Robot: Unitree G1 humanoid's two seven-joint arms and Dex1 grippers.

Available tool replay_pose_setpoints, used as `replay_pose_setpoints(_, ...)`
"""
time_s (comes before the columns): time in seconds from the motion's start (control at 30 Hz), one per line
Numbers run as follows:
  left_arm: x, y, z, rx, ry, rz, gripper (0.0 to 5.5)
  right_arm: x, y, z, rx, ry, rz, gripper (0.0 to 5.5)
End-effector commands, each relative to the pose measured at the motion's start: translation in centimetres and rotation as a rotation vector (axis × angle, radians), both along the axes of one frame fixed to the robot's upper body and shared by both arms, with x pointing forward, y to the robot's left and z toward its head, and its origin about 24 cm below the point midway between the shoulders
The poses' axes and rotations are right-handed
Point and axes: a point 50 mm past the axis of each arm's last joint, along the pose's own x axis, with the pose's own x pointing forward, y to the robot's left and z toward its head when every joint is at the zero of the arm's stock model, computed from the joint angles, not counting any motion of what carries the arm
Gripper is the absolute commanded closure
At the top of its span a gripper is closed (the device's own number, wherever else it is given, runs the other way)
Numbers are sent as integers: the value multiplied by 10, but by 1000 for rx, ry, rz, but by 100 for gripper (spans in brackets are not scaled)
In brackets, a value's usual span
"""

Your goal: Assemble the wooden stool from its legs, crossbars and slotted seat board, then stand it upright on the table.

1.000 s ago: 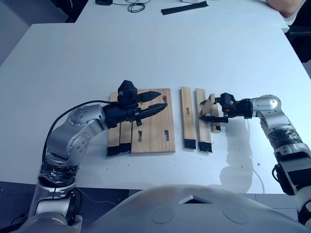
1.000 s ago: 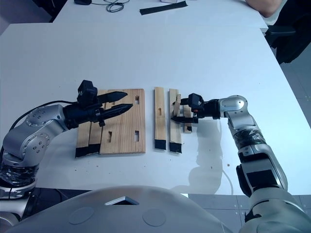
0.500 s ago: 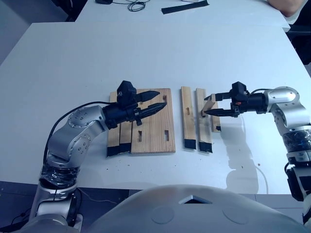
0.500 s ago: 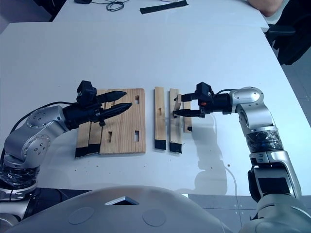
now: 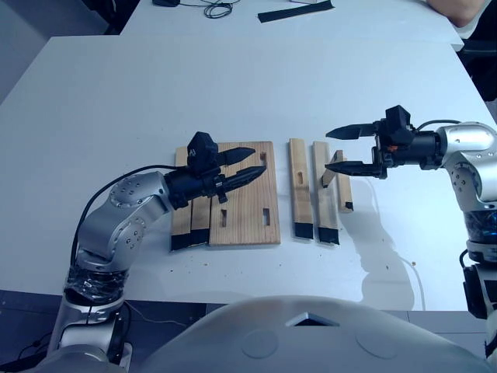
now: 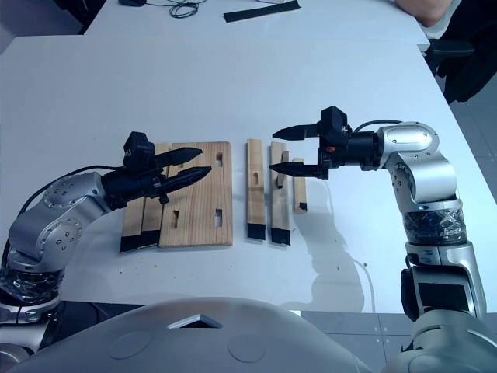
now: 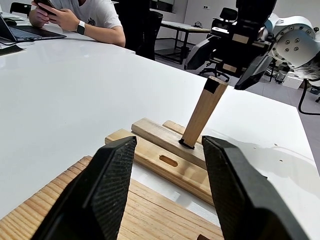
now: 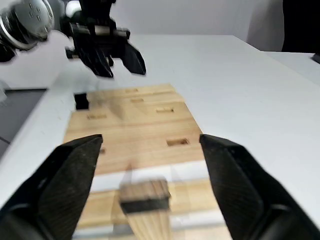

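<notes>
The slotted seat board (image 5: 245,194) lies flat on the white table, with two legs (image 5: 190,211) tucked against its left edge. To its right lie two more legs (image 5: 297,186) (image 5: 322,193) and a short piece (image 5: 342,186). A short crossbar (image 7: 202,112) stands tilted with its lower end in a slot of the right-hand leg (image 7: 165,145). My right gripper (image 5: 329,151) is open just above and beside the crossbar's top (image 8: 145,199), not touching it. Over the seat board's far left part, my left gripper (image 5: 250,161) hovers open, holding nothing.
A second table at the back carries a black strip (image 5: 295,12) and cables (image 5: 217,9). Bare white tabletop (image 5: 233,85) stretches behind the parts and to both sides. The table's near edge (image 5: 311,291) runs close in front of the parts.
My right gripper let go of the crossbar, opened wide and drew up and to the right. The crossbar stays propped in the leg's slot. The left arm kept still.
</notes>
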Motion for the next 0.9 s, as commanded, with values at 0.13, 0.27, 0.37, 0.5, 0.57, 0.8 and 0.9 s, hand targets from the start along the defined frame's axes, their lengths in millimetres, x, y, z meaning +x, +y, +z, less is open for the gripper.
replay_pose_setpoints(0.13,-1,-1,2,19,-16,-19,307,2,33,33,190,-61,25,187)
replay_pose_setpoints(0.27,1,-2,2,20,-18,-23,307,4,49,27,208,-77,18,187)
replay_pose_setpoints(0.37,1,-2,1,22,-18,-24,307,6,51,28,208,-85,17,187)
replay_pose_setpoints(0.5,1,-2,1,23,-18,-24,307,9,55,49,267,-123,33,187)
replay_pose_setpoints(0.57,1,-2,0,23,-17,-22,307,10,57,62,320,-135,43,187)
replay_pose_setpoints(0.8,1,-2,0,23,-13,-28,307,12,43,-7,122,-10,-18,187)
replay_pose_setpoints(0.9,1,-1,0,24,-10,-32,307,12,33,-42,34,36,-59,187)
